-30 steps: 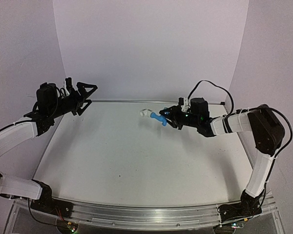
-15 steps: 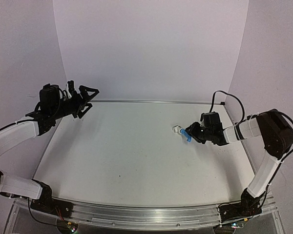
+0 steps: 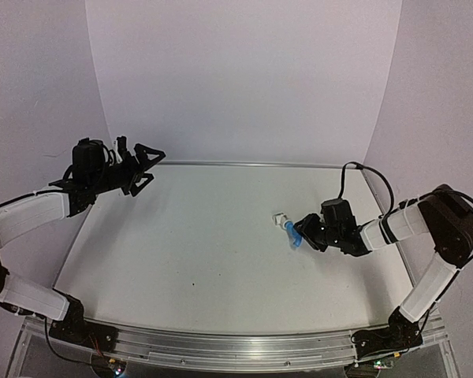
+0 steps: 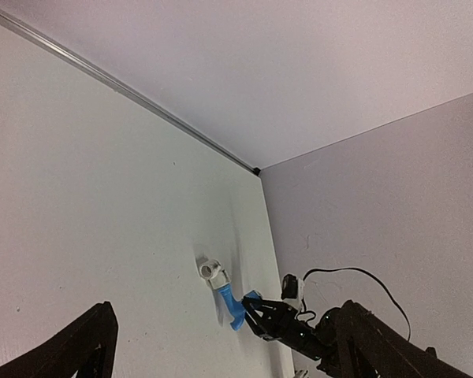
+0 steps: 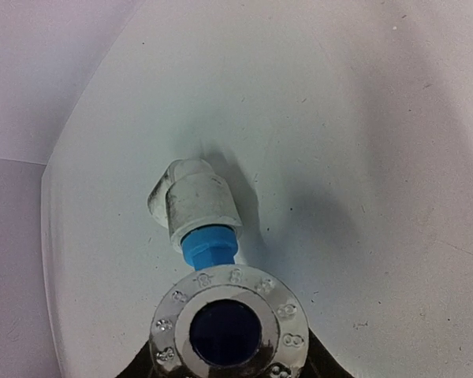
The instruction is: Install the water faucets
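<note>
My right gripper point(image 3: 306, 234) is shut on the light-blue tap body point(image 3: 292, 235), low over the table at centre right. The white fitting point(image 3: 281, 218) sits on the tap's far end, and I cannot tell whether it touches the table. In the right wrist view the white fitting point(image 5: 193, 201) joins the blue tap point(image 5: 209, 248) behind a chrome ring point(image 5: 230, 323). The left wrist view shows the fitting point(image 4: 212, 271), the tap point(image 4: 230, 304) and the right gripper point(image 4: 258, 313) from afar. My left gripper point(image 3: 146, 161) is open and empty, raised at the far left.
The white table point(image 3: 197, 244) has a metal rail point(image 3: 244, 164) along its back edge, with walls behind and on both sides. The right arm's cable point(image 3: 355, 169) loops above its wrist.
My right gripper carried the tap with the fitting from high at the back centre down and to the right, then slightly nearer. My left gripper drifted a little to the right.
</note>
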Motion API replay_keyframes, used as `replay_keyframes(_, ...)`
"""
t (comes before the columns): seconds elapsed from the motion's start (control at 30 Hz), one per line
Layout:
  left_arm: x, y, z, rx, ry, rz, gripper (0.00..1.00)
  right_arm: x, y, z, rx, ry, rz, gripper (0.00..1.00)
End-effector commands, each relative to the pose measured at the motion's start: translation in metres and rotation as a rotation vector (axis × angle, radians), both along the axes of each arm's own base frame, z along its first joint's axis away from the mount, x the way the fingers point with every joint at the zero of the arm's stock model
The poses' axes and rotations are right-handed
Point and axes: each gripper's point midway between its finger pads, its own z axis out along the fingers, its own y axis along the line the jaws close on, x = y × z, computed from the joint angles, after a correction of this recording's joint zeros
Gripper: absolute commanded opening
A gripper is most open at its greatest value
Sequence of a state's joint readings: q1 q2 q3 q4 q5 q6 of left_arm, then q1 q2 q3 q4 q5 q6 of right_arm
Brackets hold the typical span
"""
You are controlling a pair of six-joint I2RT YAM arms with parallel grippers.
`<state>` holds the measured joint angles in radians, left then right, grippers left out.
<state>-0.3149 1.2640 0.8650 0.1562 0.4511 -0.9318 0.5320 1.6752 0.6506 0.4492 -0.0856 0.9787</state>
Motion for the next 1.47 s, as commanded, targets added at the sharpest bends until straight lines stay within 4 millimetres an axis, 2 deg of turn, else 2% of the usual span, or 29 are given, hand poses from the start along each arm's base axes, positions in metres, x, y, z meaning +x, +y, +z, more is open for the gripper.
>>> replay_keyframes(0.0,0.003,-0.003,0.032,-0.014,-0.081,-0.023,1.00,-0.005,-0.012,-0.002,-0.020,0.034,-0.068,0.48)
replay_keyframes(0.1,0.001,-0.002,0.039,-0.008,-0.107,-0.021,1.00,-0.013,-0.012,-0.001,-0.049,0.072,-0.039,0.67)
replay_keyframes(0.13,0.001,-0.002,0.039,-0.007,-0.108,-0.021,1.00,-0.012,-0.011,0.000,-0.048,0.070,-0.038,0.67)
replay_keyframes(0.2,-0.001,0.000,0.046,0.000,-0.136,-0.016,1.00,-0.021,-0.013,0.006,-0.095,0.083,-0.004,0.77)
replay_keyframes(0.27,-0.003,0.003,0.053,0.012,-0.169,-0.006,1.00,-0.027,-0.016,0.014,-0.151,0.100,0.024,0.82)
replay_keyframes(0.3,-0.003,0.004,0.056,0.019,-0.181,0.000,1.00,-0.029,-0.018,0.023,-0.171,0.098,0.033,0.93)
replay_keyframes(0.33,-0.004,0.006,0.060,0.026,-0.197,0.009,1.00,-0.033,-0.022,0.025,-0.203,0.123,0.041,0.97)
replay_keyframes(0.37,-0.004,0.008,0.064,0.034,-0.210,0.019,1.00,-0.034,-0.023,0.039,-0.219,0.105,0.061,0.98)
replay_keyframes(0.43,-0.006,0.013,0.071,0.044,-0.230,0.039,1.00,-0.040,-0.028,0.051,-0.247,0.099,0.077,0.98)
replay_keyframes(0.53,-0.011,0.027,0.093,0.073,-0.305,0.113,1.00,-0.054,-0.040,0.085,-0.317,0.030,0.137,0.98)
replay_keyframes(0.6,-0.014,0.036,0.102,0.089,-0.340,0.159,1.00,-0.056,-0.056,0.112,-0.371,-0.055,0.107,0.98)
replay_keyframes(0.63,-0.016,0.040,0.106,0.094,-0.354,0.176,1.00,-0.056,-0.061,0.119,-0.385,-0.072,0.093,0.98)
replay_keyframes(0.7,-0.023,0.051,0.118,0.109,-0.400,0.229,1.00,-0.059,-0.077,0.145,-0.453,-0.133,0.056,0.98)
replay_keyframes(0.73,-0.028,0.059,0.127,0.118,-0.432,0.263,1.00,-0.059,-0.086,0.166,-0.489,-0.189,0.040,0.98)
replay_keyframes(0.8,-0.038,0.070,0.142,0.136,-0.489,0.312,1.00,-0.062,-0.098,0.190,-0.522,-0.255,0.009,0.98)
replay_keyframes(0.83,-0.041,0.074,0.147,0.140,-0.506,0.327,1.00,-0.062,-0.100,0.196,-0.537,-0.272,0.006,0.98)
replay_keyframes(0.9,-0.055,0.089,0.166,0.159,-0.572,0.394,1.00,-0.064,-0.107,0.231,-0.566,-0.360,-0.009,0.98)
replay_keyframes(0.93,-0.058,0.092,0.169,0.159,-0.581,0.410,1.00,-0.064,-0.108,0.234,-0.570,-0.367,-0.011,0.98)
replay_keyframes(1.0,-0.070,0.104,0.183,0.169,-0.630,0.461,1.00,-0.064,-0.112,0.257,-0.590,-0.412,-0.024,0.98)
replay_keyframes(1.1,-0.084,0.118,0.198,0.179,-0.680,0.522,1.00,-0.064,-0.118,0.278,-0.620,-0.447,-0.046,0.98)
replay_keyframes(1.27,-0.094,0.125,0.207,0.200,-0.716,0.550,1.00,-0.064,-0.125,0.299,-0.646,-0.484,-0.084,0.98)
replay_keyframes(1.43,-0.090,0.124,0.205,0.210,-0.705,0.550,1.00,-0.067,-0.135,0.293,-0.651,-0.473,-0.137,0.98)
